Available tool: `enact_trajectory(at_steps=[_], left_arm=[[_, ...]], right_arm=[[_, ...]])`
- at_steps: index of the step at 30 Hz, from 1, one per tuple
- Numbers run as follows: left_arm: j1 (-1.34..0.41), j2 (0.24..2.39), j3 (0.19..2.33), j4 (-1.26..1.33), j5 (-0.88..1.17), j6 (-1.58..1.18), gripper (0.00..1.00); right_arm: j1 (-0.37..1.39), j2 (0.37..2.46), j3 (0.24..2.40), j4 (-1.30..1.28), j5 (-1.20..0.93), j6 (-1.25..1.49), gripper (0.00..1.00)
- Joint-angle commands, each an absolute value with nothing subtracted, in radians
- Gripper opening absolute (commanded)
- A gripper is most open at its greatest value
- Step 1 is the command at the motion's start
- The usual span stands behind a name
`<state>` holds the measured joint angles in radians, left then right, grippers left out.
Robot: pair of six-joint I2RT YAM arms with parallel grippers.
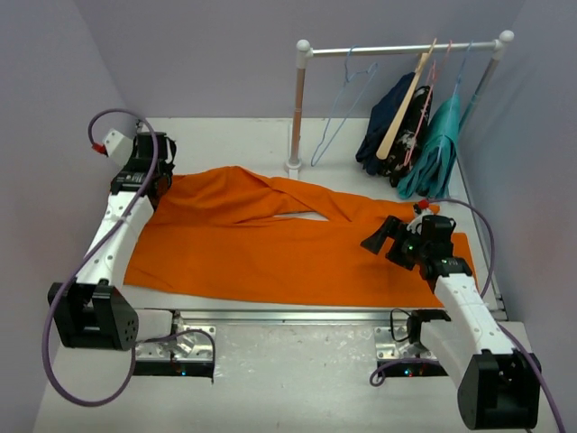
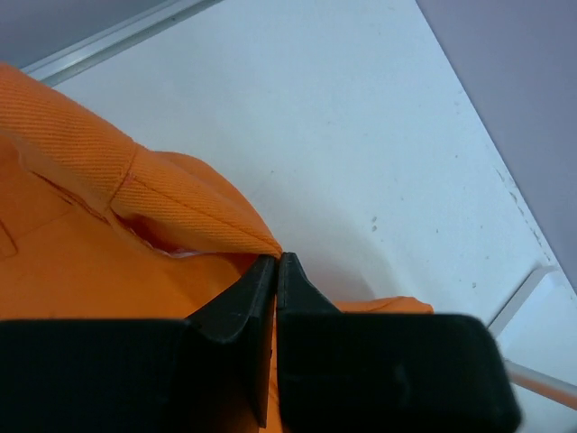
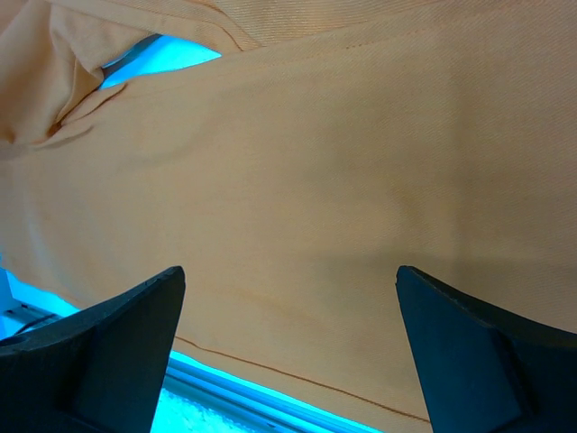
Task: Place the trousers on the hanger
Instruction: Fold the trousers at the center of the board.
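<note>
Top external view: shows large bright orange cloth trousers [image 1: 252,244] spread flat over the white bench [image 1: 225,135], reaching from the left edge almost to the right edge, waist end to the left, the two legs crossing near the middle. At the far right corner, on a white rail [image 1: 406,48], finds the thin pale blue wire hanger [image 1: 338,113] hooked by its top, well apart from the trousers, beside a tan wooden hanger [image 1: 403,108], a dark navy garment [image 1: 380,122] and a teal garment [image 1: 437,149]. Left wrist view: catches the left fingers [image 2: 239,307] clenched tip to tip at the peak of a raised fold of the orange waist seam, near the bench's left edge, apparently pinching the cloth there. Right wrist view: has the right fingers [image 3: 108,343] spread wide and released, poised above a flat stretch of orange trouser leg near the right edge, holding nothing, not touching the cloth as far as can be told.
</note>
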<state>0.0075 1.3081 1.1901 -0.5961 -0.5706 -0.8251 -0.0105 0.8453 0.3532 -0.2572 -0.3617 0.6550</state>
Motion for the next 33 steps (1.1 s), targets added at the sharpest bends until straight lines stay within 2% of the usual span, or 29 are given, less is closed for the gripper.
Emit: enact_trajectory(at_steps=[1,4,7,11,12,15,21,31,33], left_arm=[[0.013,1.155,1.008,-0.488,-0.573,-0.877,0.0],[0.013,1.044,0.904,-0.479,-0.561,-0.887,0.0],[0.014,0.91,0.82,-0.505,-0.563,-0.896,0.0],[0.014,0.83,0.776,-0.524,-0.551,-0.874,0.0],[0.014,0.831,0.77,-0.525,-0.546,-0.862,0.0],[0.014,0.846,0.761,-0.542,-0.535,-0.841,0.0],[0.015,0.817,0.708,-0.511,-0.481,-0.809,0.0],[0.015,0.795,0.689,-0.494,-0.465,-0.758,0.0],[0.015,0.793,0.687,-0.495,-0.47,-0.754,0.0]], right_arm=[[-0.008,0.884,0.413,-0.176,-0.405,0.634,0.99],[0.035,0.931,0.427,-0.137,-0.419,0.625,0.97],[0.212,1.081,0.527,-0.152,-0.221,0.544,0.89],[0.41,1.29,0.715,-0.183,-0.014,0.384,0.62],[0.455,1.36,0.764,-0.187,0.072,0.356,0.58],[0.518,1.494,0.839,-0.162,0.209,0.287,0.57],[0.536,1.774,1.028,-0.104,0.276,0.131,0.55],[0.573,1.927,1.127,-0.069,0.384,0.018,0.56],[0.58,1.94,1.13,-0.067,0.425,0.008,0.52]])
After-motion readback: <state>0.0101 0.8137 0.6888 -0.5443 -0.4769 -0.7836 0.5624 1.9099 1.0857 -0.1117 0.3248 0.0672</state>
